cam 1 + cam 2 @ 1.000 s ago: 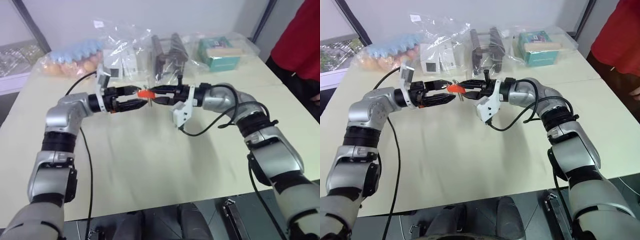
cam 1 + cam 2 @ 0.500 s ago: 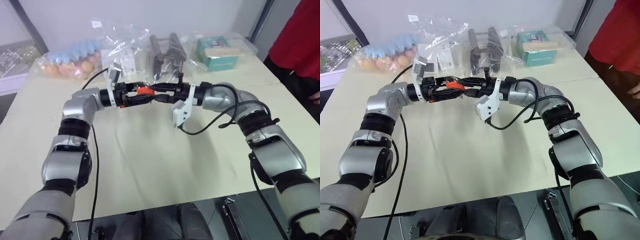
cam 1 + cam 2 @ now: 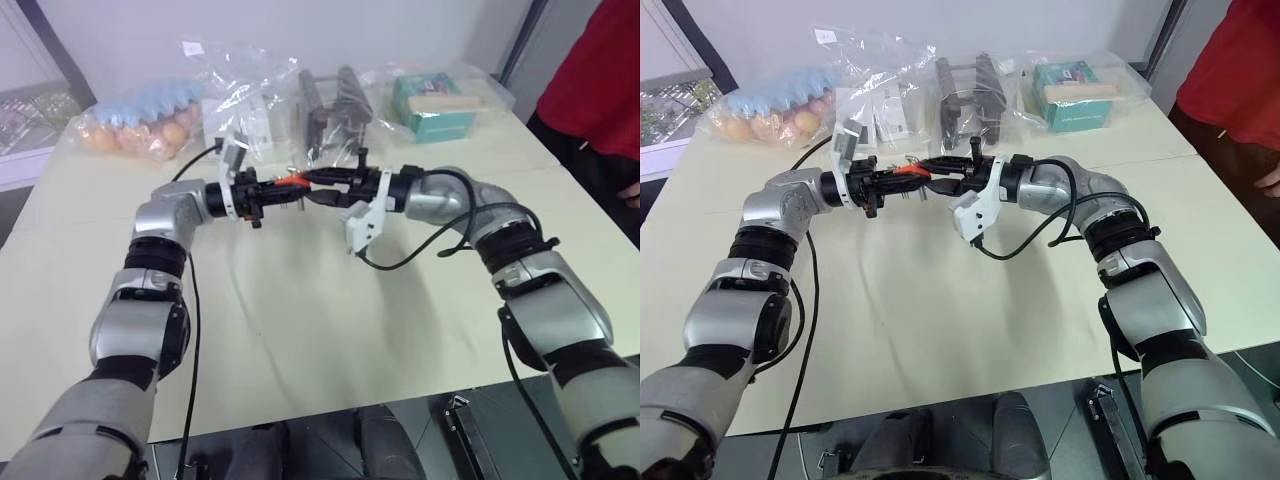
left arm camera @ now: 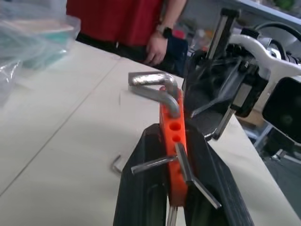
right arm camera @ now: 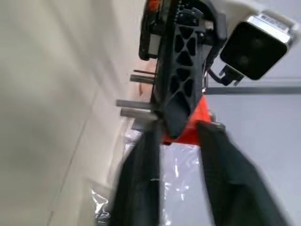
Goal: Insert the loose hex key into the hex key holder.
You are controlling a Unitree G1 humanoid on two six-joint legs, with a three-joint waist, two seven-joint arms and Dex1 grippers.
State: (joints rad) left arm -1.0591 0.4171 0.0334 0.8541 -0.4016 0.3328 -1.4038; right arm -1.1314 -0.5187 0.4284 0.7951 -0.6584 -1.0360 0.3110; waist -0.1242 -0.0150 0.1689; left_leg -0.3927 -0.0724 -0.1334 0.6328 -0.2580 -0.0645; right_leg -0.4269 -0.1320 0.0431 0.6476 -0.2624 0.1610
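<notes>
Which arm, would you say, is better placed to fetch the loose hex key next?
Probably the right. The left pincer is clamped on the hex key holder, so the right pincer can let go and fetch the loose hex key on the table.

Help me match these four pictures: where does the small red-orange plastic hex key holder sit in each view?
Left eye: red-orange plastic hex key holder, upper centre, where the two arms meet.
Right eye: same spot, left of centre.
Left wrist: centre, clamped between two black fingers.
Right wrist: centre, behind a black finger.
Shared landmark: cream table.
</notes>
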